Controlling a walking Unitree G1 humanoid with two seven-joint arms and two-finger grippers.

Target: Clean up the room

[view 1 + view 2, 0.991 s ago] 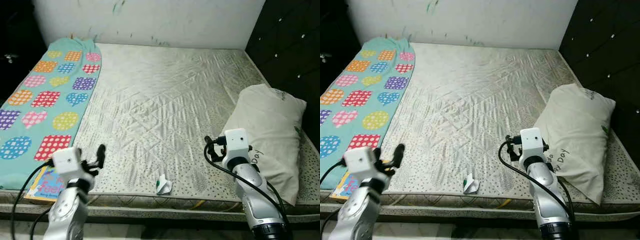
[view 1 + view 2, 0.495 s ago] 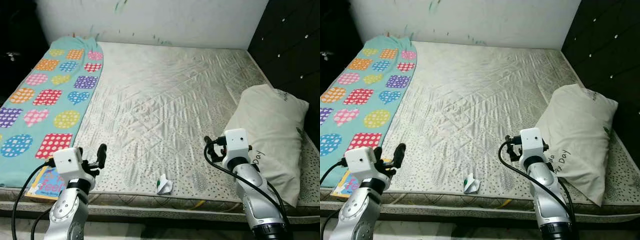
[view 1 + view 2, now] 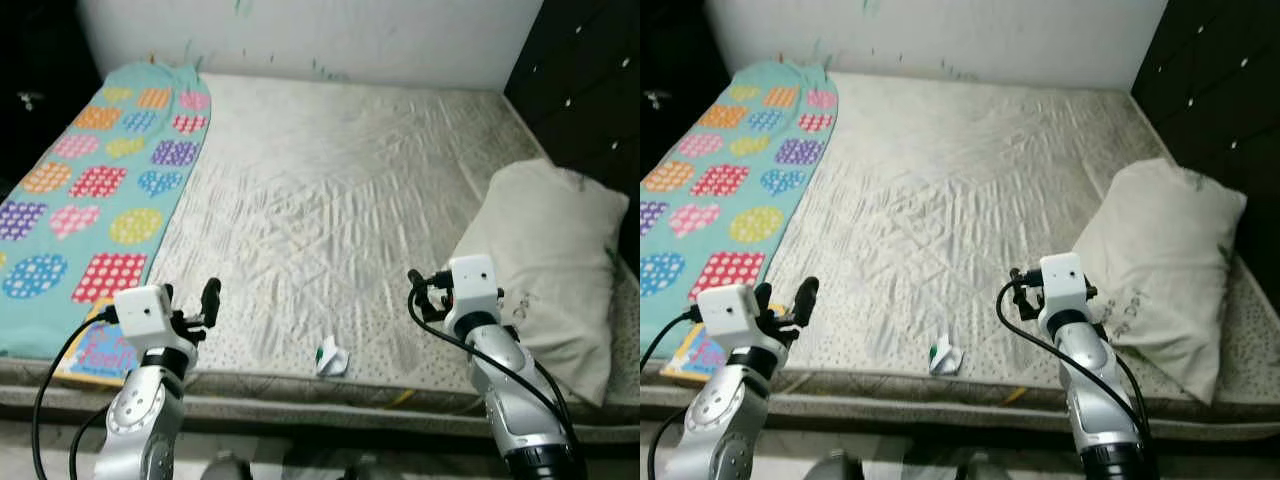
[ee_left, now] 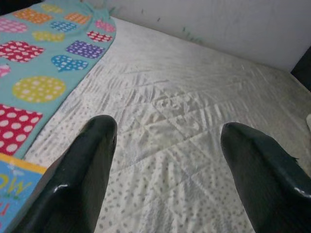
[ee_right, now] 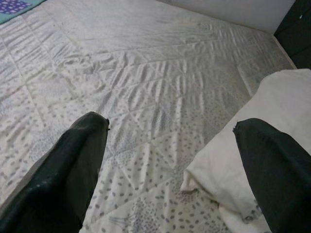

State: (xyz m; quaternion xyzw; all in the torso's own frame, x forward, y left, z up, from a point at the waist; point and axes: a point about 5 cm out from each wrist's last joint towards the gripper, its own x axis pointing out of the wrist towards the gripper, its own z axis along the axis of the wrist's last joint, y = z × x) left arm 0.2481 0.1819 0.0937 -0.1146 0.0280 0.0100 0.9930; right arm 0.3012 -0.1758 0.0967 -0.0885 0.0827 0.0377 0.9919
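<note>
Flanking a crumpled wrapper [image 3: 329,358] on the mattress [image 3: 330,200], both end effectors gape, pillow [image 3: 545,260] rightward.

both arms were silver, jointed metal tubes, each topped at the wrist by a small white boxy camera housing with a dark lens dot. black cables looped out beside each wrist. the left gripper [image 4: 167,165] and right gripper [image 5: 172,160] each had two thick, glossy black fingers [image 4: 82,179] with rounded tips.
</note>
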